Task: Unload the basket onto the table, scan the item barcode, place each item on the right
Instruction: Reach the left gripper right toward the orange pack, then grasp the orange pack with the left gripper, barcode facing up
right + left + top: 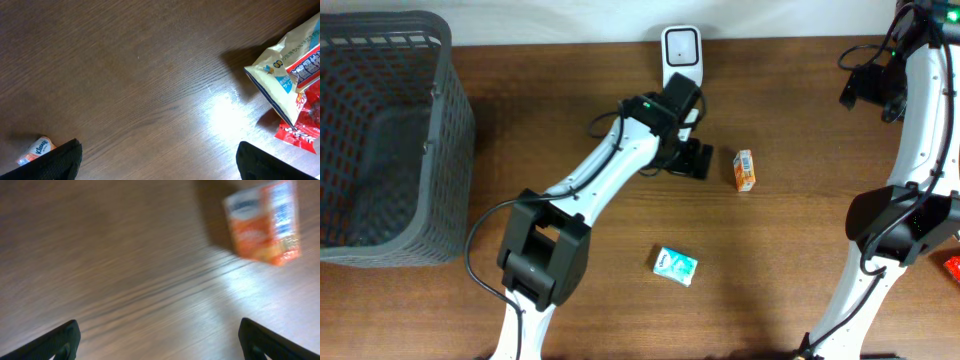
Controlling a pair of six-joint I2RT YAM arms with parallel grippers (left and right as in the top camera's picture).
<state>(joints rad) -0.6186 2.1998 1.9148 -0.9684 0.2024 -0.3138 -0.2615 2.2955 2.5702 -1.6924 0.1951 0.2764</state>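
Task barely begun: left gripper [159,337], jaws wide and empty, hovers near the blurred orange carton [745,170], likely its target; right gripper [159,159] equally open; nothing at the scanner [680,48].

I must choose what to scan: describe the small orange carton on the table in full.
The small orange cardboard carton is box-shaped, with a white-and-blue printed panel; the print is too blurred to read. It rests on the brown wooden table, beside the open left pincer, which is apart from it. Only the table touches it.
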